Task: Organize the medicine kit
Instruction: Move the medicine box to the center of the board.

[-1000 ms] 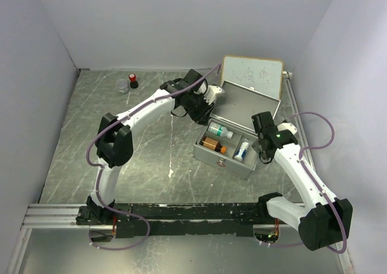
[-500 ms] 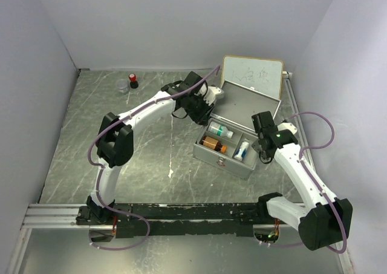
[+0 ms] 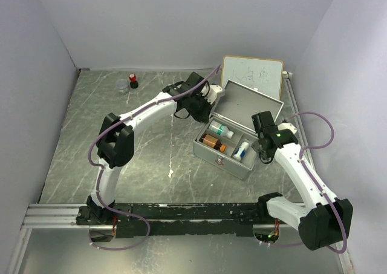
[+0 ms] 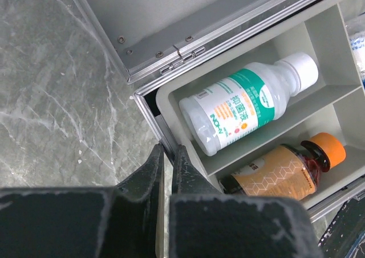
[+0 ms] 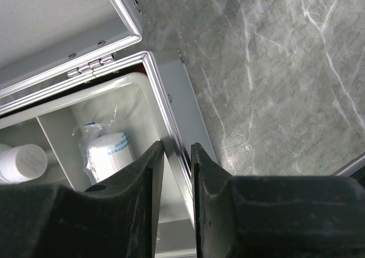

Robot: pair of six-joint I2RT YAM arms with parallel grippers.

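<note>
Aluminium walls of the medicine kit (image 3: 227,159) are pinched inside the left gripper (image 4: 168,154) and right gripper (image 5: 177,148), so either thin grip could be lost through uneven pulling.

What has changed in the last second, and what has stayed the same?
The left gripper closed its fingers on the left wall of the medicine kit. The right gripper keeps its grip on the right wall; the bottles look unchanged, but the open lid has shifted slightly.
</note>
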